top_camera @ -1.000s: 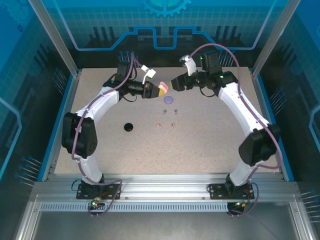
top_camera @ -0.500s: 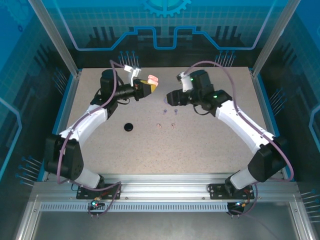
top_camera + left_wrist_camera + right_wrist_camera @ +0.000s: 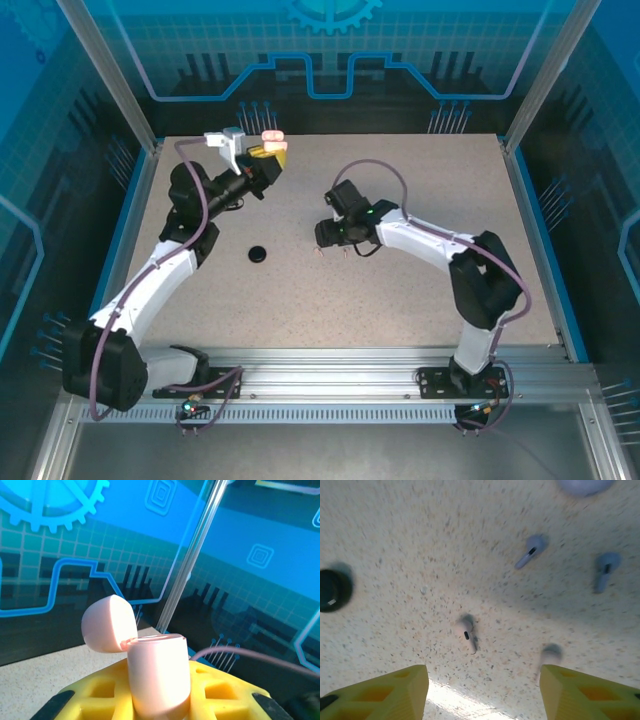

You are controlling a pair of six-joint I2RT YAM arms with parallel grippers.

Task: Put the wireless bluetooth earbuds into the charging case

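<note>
Speckled counter (image 3: 395, 530) is carrying every visible earbud loose, none cased yet: left fingers (image 3: 265, 152) are clamping the open pale pink charging case (image 3: 160, 680) aloft, while right fingers (image 3: 330, 240), spread and empty, are hovering over two pale pink earbuds (image 3: 467, 632) lying between them, purple earbuds (image 3: 530, 550) beyond.

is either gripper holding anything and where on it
The left gripper clamps the open pink charging case by its lower body. The right gripper is open and empty above the loose earbuds.
</note>
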